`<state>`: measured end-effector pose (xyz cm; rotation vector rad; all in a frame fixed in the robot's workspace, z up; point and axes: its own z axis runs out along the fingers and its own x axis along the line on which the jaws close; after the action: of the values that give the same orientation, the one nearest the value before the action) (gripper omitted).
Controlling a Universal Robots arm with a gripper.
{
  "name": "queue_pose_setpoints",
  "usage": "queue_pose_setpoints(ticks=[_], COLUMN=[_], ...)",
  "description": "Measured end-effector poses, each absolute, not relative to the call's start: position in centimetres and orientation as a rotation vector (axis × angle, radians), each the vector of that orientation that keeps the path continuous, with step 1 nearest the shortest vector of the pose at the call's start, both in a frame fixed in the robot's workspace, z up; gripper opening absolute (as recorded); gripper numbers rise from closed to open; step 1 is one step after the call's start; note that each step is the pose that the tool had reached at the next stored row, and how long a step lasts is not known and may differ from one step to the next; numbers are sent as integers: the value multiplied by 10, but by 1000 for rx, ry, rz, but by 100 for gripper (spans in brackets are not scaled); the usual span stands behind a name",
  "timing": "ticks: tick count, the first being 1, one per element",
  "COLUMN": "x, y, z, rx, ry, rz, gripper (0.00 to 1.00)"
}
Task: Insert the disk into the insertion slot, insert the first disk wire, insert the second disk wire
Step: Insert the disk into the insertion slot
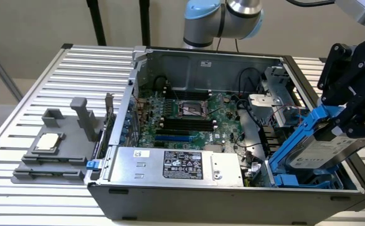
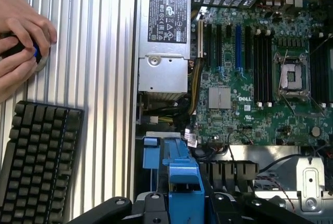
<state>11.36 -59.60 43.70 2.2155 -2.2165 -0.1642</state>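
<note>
On the exterior view's left, the ribbed metal worktop (image 1: 31,94) carries a matt grey plastic fixture (image 1: 75,122) with a square, silver-topped chip (image 1: 47,142) seated in it. Next comes the open sheet-metal computer case (image 1: 232,202). Inside it are a boxy silver power supply (image 1: 176,165) with a black label and a flat green motherboard (image 1: 195,117).

At the case's front corner on the exterior view's right sits the insertion slot (image 1: 289,180), a grey cage with blue plastic rails. The disk (image 1: 320,153), smooth silver-grey metal with a white label in a bright blue frame, stands tilted in it. Its long axis climbs from the cage towards the exterior view's right, with the label face turned sideways and the lower end between the rails. The black pincer (image 1: 349,125) is closed on the disk's raised end.

Thin red and black wires (image 1: 289,110) hang just behind the cage.

In the wrist view, a person's hands (image 2: 21,31) and a black keyboard (image 2: 36,161) rest on the worktop.
</note>
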Motion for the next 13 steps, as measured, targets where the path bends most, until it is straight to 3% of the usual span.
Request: queue_pose_setpoints(ticks=[13], x=[113], y=[-596], z=[427], rx=[2255], ry=[-2181], rz=[-169], gripper=[33])
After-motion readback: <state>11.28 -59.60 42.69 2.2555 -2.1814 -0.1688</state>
